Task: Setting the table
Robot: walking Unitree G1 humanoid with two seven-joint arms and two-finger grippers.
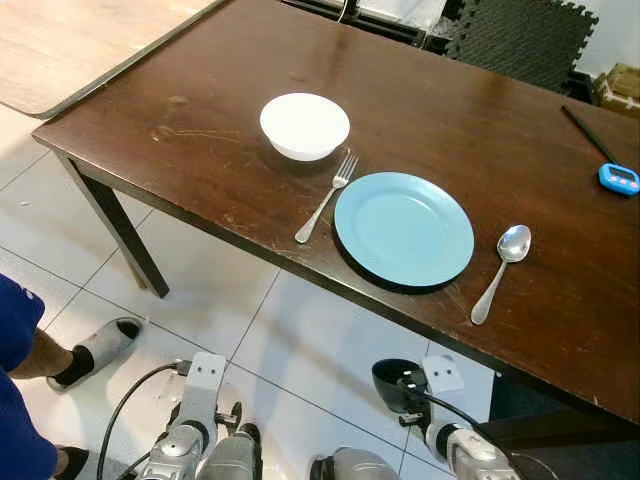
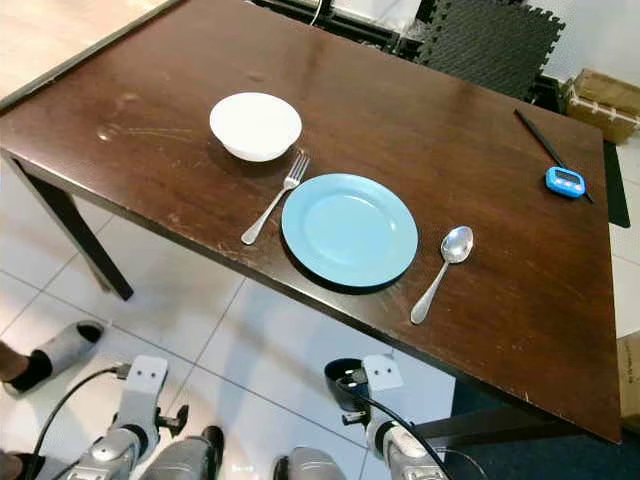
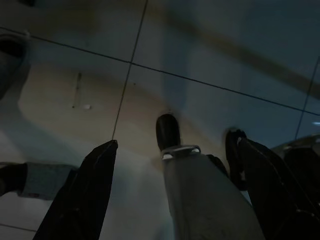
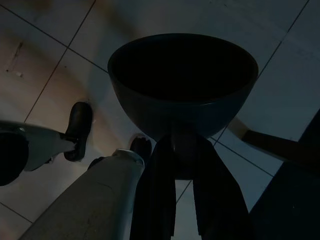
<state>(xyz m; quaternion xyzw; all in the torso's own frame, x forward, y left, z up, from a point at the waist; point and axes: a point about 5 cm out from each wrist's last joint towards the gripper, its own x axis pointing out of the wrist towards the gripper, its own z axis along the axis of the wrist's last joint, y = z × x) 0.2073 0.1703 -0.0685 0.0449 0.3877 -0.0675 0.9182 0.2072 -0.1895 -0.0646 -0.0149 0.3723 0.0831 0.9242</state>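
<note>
On the dark wooden table [image 1: 200,150] lie a white bowl [image 1: 304,125], a fork [image 1: 327,197], a light blue plate [image 1: 404,227] and a spoon [image 1: 502,268]. The fork lies left of the plate, the spoon right of it, the white bowl behind the fork. Below the table's near edge, my right gripper [image 4: 186,167] is shut on the handle of a black cup [image 4: 183,80], which also appears over the tiles as the black cup [image 1: 393,381]. My left gripper [image 3: 173,139] hangs open over the floor, holding nothing.
A blue timer [image 1: 619,178] and a thin black stick [image 1: 588,133] lie at the table's far right. A person in blue [image 1: 15,400] with a grey slipper [image 1: 102,345] stands at my left. Black foam mats [image 1: 520,35] lean behind the table.
</note>
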